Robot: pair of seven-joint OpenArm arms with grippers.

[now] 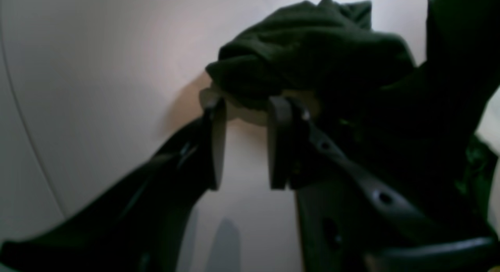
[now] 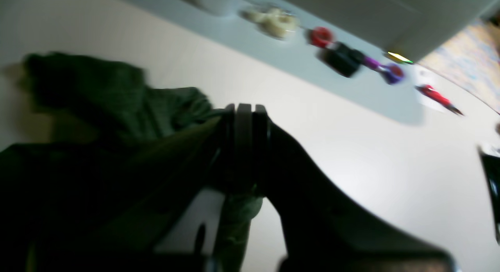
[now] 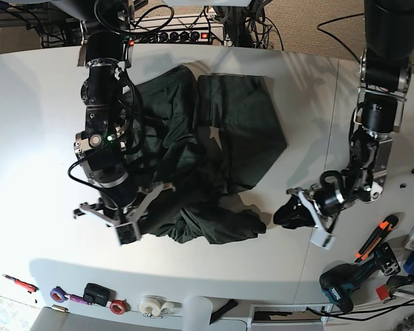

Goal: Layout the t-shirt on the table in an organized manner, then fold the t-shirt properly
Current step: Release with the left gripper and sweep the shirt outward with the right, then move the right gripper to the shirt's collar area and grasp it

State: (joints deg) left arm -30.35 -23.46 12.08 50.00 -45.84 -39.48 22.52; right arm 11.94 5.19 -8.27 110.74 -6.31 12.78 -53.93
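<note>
- Soft, dark green knit t-shirt (image 3: 214, 145) lies rumpled on my smooth white surface (image 3: 34, 124).
- My right end effector (image 2: 244, 111) is clamped on its cloth.
- My left end effector (image 1: 246, 108) is empty.

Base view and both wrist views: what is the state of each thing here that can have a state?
t-shirt: crumpled on the table, not spread flat, not folded.
right gripper: fingers shut, pinching the t-shirt's cloth.
left gripper: fingers partly apart, nothing held at their tips.
</note>
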